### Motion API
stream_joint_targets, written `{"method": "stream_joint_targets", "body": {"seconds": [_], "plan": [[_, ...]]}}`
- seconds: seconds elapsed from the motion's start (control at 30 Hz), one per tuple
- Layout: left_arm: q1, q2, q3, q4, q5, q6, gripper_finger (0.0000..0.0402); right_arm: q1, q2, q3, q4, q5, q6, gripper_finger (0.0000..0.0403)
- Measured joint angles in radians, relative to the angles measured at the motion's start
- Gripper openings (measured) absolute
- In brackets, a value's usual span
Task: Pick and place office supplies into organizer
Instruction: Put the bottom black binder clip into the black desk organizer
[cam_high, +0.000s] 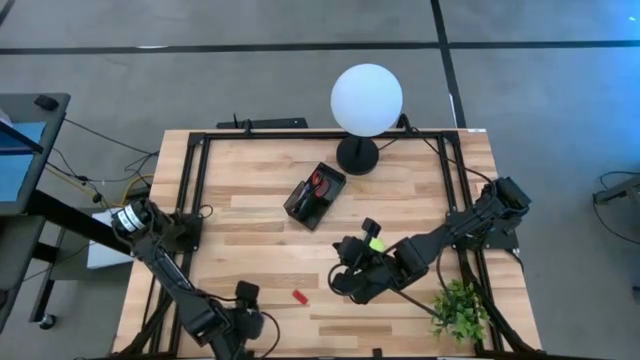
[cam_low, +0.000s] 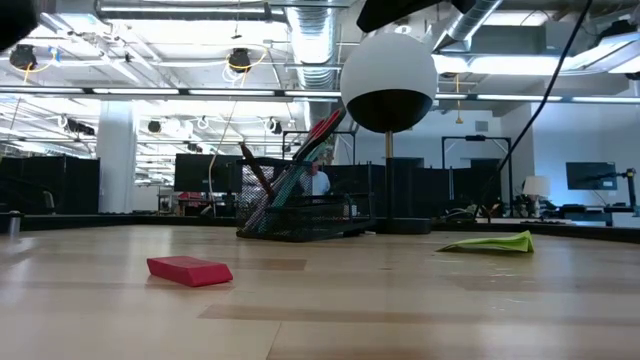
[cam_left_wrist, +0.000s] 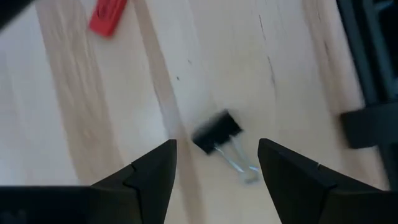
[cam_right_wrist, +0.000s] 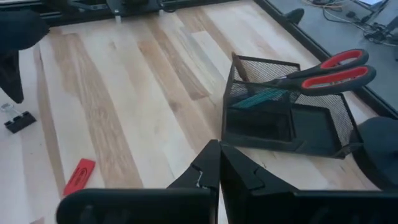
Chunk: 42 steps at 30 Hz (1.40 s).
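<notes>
Risk: left pincer (cam_left_wrist: 216, 165), part open over the black clip (cam_left_wrist: 217, 132) on the bench (cam_left_wrist: 112, 112), may nudge it aside; right pincer (cam_right_wrist: 219, 163) shut, empty.

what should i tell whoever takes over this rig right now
Left hand: open, hovering over the black binder clip near the table's front edge, not gripping it.
Right hand: shut, holding nothing that shows, right of centre, facing the organizer.
Done: red-handled scissors and teal pen stand in the organizer, mid-table by the lamp.
Left: the binder clip, the red piece on the wood near the front, and the lime-green sticky notes lying by the right arm.
Suggested next: lower the left hand and close on the clip.
</notes>
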Motion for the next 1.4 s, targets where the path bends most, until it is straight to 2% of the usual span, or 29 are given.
{"method": "stream_joint_targets", "body": {"seconds": [0.1, 0.33, 0.67, 1.0, 1.4], "plan": [[0.014, 0.0, 0.0, 0.0, -0.014, 0.149, 0.0225, -0.007, 0.0, 0.0, 0.0, 0.0, 0.0, 0.0], [0.05, 0.0, -0.011, 0.053, 0.025, 0.325, 0.0224, -0.009, 0.0, 0.0, 0.0, 0.0, 0.0, 0.0], [0.056, 0.002, -0.011, 0.047, 0.037, 0.352, 0.0224, -0.009, 0.0, 0.0, 0.0, -0.001, 0.0, 0.0], [0.06, 0.146, 0.004, 0.04, 0.056, 0.369, 0.0224, -0.009, -0.001, 0.0, -0.001, -0.004, 0.0, 0.0], [0.112, 0.153, 0.003, 0.037, 0.043, 0.379, 0.0224, -0.028, -0.001, 0.0, 0.0, -0.004, 0.0, 0.0]]}}
